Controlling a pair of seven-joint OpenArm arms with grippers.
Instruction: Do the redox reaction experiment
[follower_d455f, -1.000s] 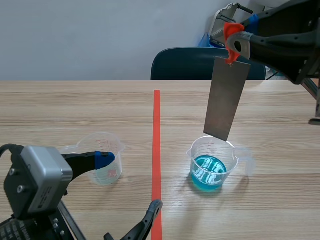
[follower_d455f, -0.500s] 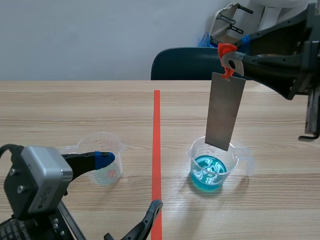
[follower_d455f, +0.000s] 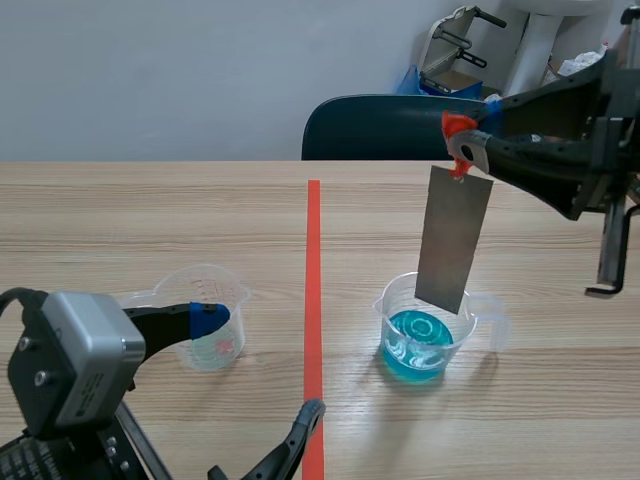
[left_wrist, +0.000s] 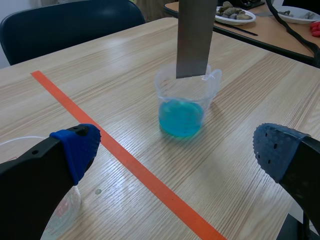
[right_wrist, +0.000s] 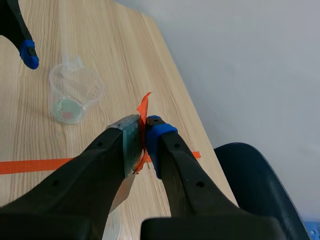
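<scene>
R gripper (follower_d455f: 462, 132) pinched shut on plate (follower_d455f: 453, 240) at its taped top. Plate hangs slightly tilted, lower edge at beaker (follower_d455f: 425, 325) mouth, above blue soln (follower_d455f: 412, 348). Lower straight and slow, centred, clear of the wall, no splash. L gripper (left_wrist: 175, 150) wide open, empty.
</scene>
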